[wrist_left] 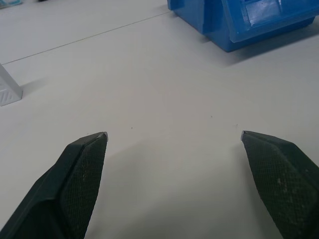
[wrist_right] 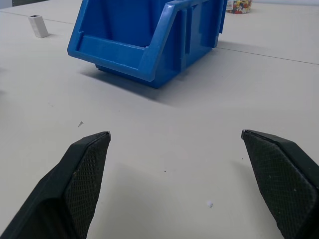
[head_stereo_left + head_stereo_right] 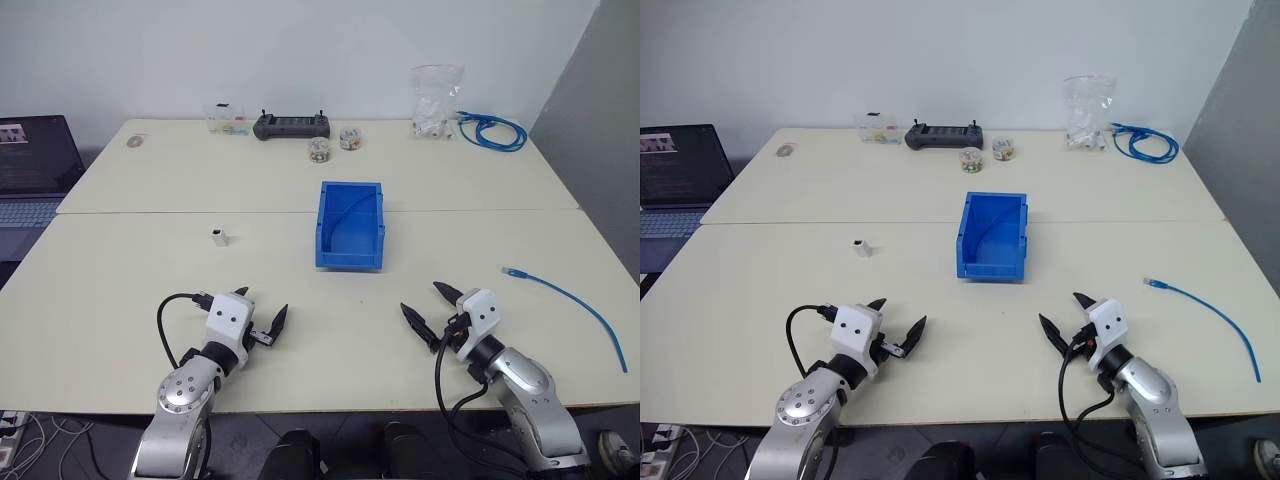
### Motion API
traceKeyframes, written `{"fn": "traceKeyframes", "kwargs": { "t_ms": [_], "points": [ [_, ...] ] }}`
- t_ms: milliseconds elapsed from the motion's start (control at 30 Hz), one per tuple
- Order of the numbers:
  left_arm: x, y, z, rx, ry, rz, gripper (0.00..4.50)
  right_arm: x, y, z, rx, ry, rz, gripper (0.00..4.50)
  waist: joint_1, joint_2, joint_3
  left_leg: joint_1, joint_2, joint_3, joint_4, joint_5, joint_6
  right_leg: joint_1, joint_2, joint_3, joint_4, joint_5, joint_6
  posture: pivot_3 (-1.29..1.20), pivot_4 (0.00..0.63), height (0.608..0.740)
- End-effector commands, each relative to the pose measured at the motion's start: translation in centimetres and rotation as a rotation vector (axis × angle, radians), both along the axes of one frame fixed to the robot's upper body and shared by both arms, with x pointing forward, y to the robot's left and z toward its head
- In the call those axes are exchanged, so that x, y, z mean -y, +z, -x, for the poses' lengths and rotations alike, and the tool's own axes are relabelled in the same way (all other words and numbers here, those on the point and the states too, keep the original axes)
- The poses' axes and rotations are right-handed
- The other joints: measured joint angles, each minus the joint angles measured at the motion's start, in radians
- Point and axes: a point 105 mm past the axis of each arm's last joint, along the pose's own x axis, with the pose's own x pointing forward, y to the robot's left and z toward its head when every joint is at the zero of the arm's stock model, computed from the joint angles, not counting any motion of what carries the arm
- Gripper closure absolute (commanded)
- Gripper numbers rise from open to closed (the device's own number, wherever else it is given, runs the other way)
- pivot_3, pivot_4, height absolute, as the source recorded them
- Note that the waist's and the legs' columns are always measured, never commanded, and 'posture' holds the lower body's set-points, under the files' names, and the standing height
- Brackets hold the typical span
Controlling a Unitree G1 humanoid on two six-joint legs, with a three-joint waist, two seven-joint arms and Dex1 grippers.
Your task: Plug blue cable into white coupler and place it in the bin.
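Note:
The blue bin (image 3: 350, 225) stands at the table's middle, its low lip toward me. A tiny white coupler (image 3: 220, 237) sits left of it, seen too as the coupler (image 2: 38, 25) beside the bin (image 2: 149, 40). On the right side of the table lies the thin blue cable (image 3: 575, 298), its clear plug end pointing toward the bin. My left gripper (image 3: 262, 317) hovers open over the near left of the table, well short of the coupler (image 1: 7, 89). Equally open and holding nothing, my right gripper (image 3: 432, 303) is near the front edge, left of the cable.
Along the far edge stand a black controller (image 3: 291, 125), two small round containers of coloured bits (image 3: 333, 145), a clear box (image 3: 228, 120), a clear bag (image 3: 436, 100) and a coiled blue cable bundle (image 3: 492, 131). A laptop (image 3: 35, 165) sits beyond the table's left edge.

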Motion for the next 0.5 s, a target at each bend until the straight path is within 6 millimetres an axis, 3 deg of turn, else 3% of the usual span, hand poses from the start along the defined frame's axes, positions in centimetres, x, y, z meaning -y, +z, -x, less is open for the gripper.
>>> {"fn": "traceKeyframes", "kwargs": {
  "t_ms": [33, 300, 500],
  "points": [
    [0.7, 1.7, 0.0, 0.065, -0.029, 0.011, 0.0, 0.1, 1.0, -0.2, 0.039, 0.011, 0.002, 0.03, 0.0, 0.0, 0.0, 0.0, 0.0, 0.0, 0.0, 0.0, 0.0, 0.0, 0.0, 0.0, 0.0, 0.0, 0.0, 0.0, 0.15, 0.74],
    [1.3, 2.3, 0.3, 0.106, -0.083, -0.006, 0.0, 0.3, 0.9, -0.1, 0.034, 0.01, 0.01, 0.03, 0.0, 0.0, 0.0, 0.0, 0.0, 0.0, 0.0, 0.0, 0.0, 0.0, 0.0, 0.0, 0.0, 0.0, 0.0, 0.0, 0.15, 0.74],
    [2.5, 2.7, 1.9, 0.059, -0.263, 0.115, 0.0, 0.1, 1.0, -0.1, 0.035, 0.02, 0.009, 0.03, 0.0, 0.0, 0.0, 0.0, 0.0, 0.0, 0.0, 0.0, 0.0, 0.0, 0.0, 0.0, 0.0, 0.0, 0.0, 0.0, 0.15, 0.74]
  ]
}}
